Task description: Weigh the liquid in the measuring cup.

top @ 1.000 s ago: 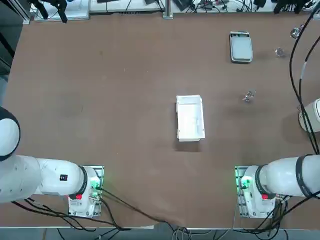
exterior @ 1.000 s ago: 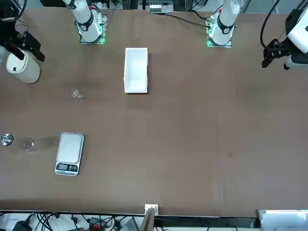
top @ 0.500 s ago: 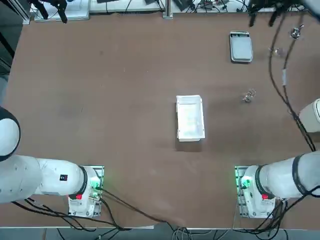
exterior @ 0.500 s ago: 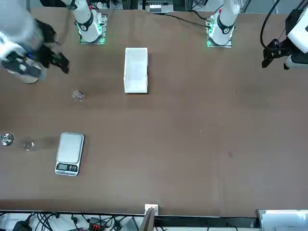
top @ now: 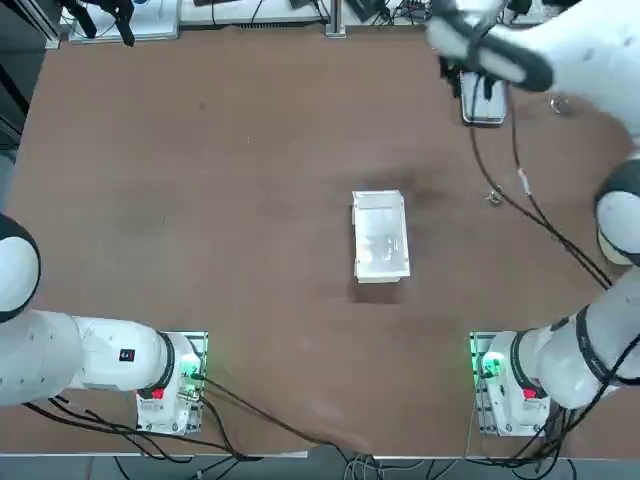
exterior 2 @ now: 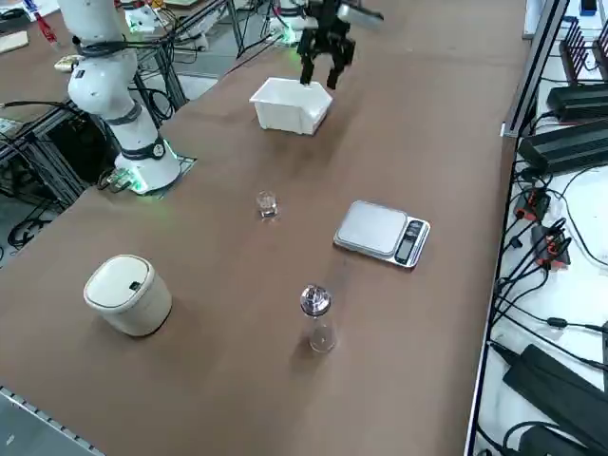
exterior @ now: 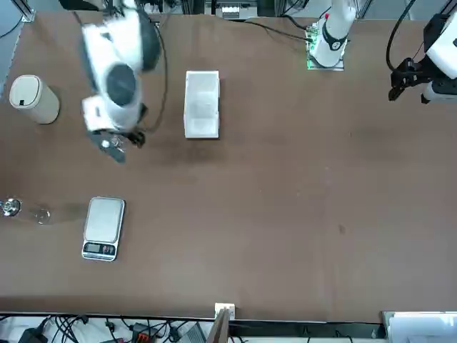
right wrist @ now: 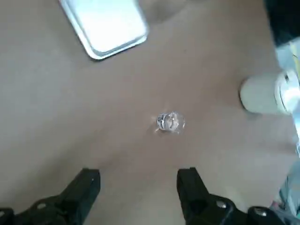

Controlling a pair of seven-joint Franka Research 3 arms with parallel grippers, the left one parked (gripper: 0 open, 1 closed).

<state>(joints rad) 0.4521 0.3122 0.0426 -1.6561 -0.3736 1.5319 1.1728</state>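
Approach step judged in hand: the right hand (right wrist: 136, 192), fingers spread and empty, is held above the tiny transparent measuring cup (right wrist: 170, 122) standing on the brown counter (top: 220, 180), apart from the silver digital scale (exterior 2: 382, 233); descent and pinch needed next.

The right arm rises from its base at the near right of the tabletop and reaches out over the far right area, cables trailing along its links. The right gripper (right wrist: 138, 187) hangs raised above the tabletop surface, pointing downward. In the wrist view, the two dark fingers (right wrist: 83, 190) stand well apart with nothing between them; the jaws are spread and hold nothing. In the overhead view the wrist appears smeared, so its exact orientation cannot be determined.
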